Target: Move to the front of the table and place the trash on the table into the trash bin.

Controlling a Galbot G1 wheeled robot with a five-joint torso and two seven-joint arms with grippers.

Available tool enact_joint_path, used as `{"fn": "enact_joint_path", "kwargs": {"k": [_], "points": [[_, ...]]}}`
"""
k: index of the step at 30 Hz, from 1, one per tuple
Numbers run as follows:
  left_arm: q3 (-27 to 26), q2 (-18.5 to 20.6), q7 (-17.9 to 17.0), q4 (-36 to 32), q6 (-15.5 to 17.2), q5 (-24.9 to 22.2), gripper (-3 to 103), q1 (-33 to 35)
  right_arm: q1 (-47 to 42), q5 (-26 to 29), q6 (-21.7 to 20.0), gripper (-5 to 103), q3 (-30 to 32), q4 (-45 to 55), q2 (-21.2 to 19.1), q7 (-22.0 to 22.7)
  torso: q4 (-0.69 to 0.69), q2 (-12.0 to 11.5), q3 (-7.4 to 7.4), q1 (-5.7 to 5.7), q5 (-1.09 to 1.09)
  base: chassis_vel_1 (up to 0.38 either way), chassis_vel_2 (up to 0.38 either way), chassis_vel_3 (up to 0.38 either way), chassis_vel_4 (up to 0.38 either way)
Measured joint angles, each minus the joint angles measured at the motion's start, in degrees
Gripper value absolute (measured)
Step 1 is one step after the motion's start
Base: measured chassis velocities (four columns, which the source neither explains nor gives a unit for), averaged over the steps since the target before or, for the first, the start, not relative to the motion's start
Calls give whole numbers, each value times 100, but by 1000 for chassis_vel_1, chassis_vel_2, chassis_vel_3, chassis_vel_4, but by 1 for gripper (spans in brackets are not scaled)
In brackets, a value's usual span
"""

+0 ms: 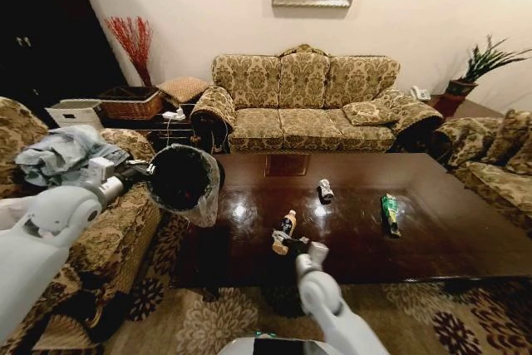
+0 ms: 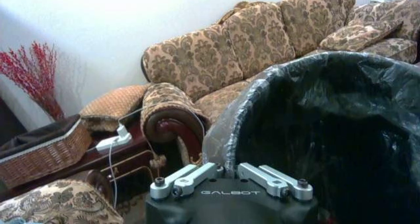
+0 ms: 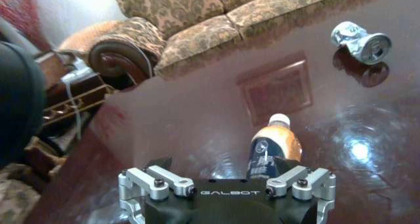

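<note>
The right gripper (image 1: 289,244) sits low over the near edge of the table (image 1: 432,230), with the tan bottle (image 1: 285,229) lying on its side directly ahead of it, cap end pointing away. In the right wrist view the bottle's (image 3: 274,150) lower end disappears under the gripper body between the two finger mounts, so the jaws seem to be set around it; they have not yet closed on it.

The left gripper (image 2: 229,184) is clamped on the rim of the trash bin (image 1: 181,179), holding it tipped with its mouth back towards the robot, off to the left of the right gripper and a little above table height. Its liner hangs loose below the rim.

Beyond the bottle, farther from the right gripper, lies the silvery-white can (image 1: 325,191), and off to its right the green packet (image 1: 389,212); both are well apart from it.

To do this pick well, the fingers should close across the bottle's body rather than near its rounded end, since a smooth bottle on glossy wood will likely roll or squirt out. It should lift clear before swinging left to the bin mouth.
</note>
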Motion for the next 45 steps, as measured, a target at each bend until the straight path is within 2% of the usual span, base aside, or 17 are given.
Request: {"fn": "enact_joint_path", "kwargs": {"k": [2,9,18,27,33,36,37,40,42,45], "points": [[-3,-22,-2,0,-2,0,0,2,192,-98,82,100,-44,-370,184,118,-1,0,0,1,0,0,0,0,0],[49,-86,-7,36,-30,16,0,-13,342,-183,218,100,-24,-923,352,199,-2,0,0,0,2,0,0,0,0],[52,-105,-16,67,-85,18,0,-15,361,-52,228,102,-33,-1081,381,170,-2,0,-1,-1,1,0,0,0,0],[39,-153,-60,62,-150,14,0,27,690,216,183,77,-70,-1395,435,55,-1,1,-1,-1,3,0,0,0,0],[40,-163,-64,44,-158,5,0,37,930,267,177,65,-106,-1722,518,34,-1,1,-1,-1,1,0,0,0,0],[40,-159,-68,41,-161,-12,0,38,1022,329,151,54,-129,-1813,567,31,-3,1,0,-1,0,0,0,0,0],[40,-159,-68,41,-161,-12,0,38,1022,329,151,54,-129,-1813,567,31,-3,1,0,-1,0,0,0,0,0],[39,-126,-69,40,-162,-25,0,33,1014,385,129,44,-125,-1741,559,34,-2,0,0,0,2,0,0,0,0],[40,-108,-69,41,-162,-28,0,31,976,396,116,44,-119,-1653,526,35,-1,-1,1,1,3,0,0,0,0],[53,-77,-70,45,-162,-29,0,20,812,310,175,34,-61,-1216,390,-3,-3,-2,2,2,1,0,0,0,0]]}}
